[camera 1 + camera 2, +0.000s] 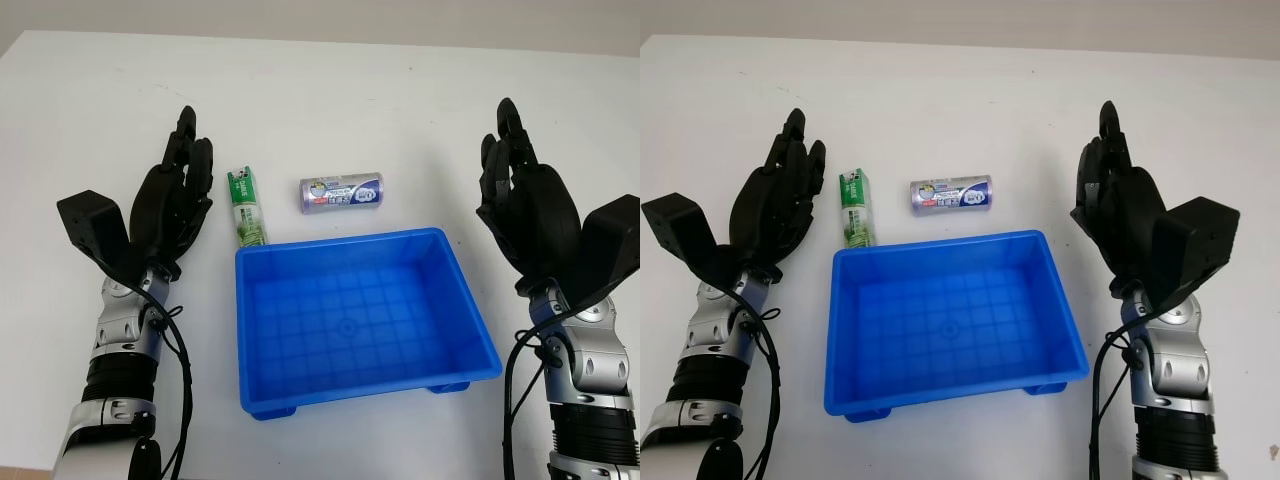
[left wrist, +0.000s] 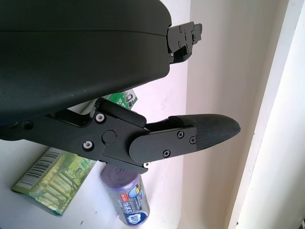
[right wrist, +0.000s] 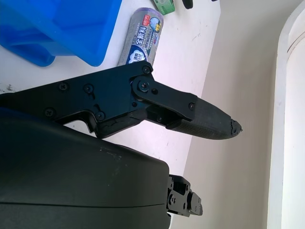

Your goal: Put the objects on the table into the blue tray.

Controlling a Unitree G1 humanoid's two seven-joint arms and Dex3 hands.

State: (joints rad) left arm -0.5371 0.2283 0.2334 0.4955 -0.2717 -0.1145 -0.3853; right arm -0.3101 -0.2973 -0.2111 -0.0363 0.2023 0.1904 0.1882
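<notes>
Green box [image 1: 246, 206] and purple roll [image 1: 341, 192] behind blue tray [image 1: 262, 265]; both hands open

We note a glossy blue plastic tray [image 1: 360, 322] with a moulded grid floor on a matt white table [image 1: 330, 90]. The purple roll [image 1: 341, 192] has a shiny printed wrap; the green box [image 1: 246, 206] looks like printed card. Both open hands, left hand [image 1: 175, 205] and right hand [image 1: 527, 210], are matt black plastic, with textured fingertips [image 2: 217, 131] and bare metal wrist joints.
</notes>
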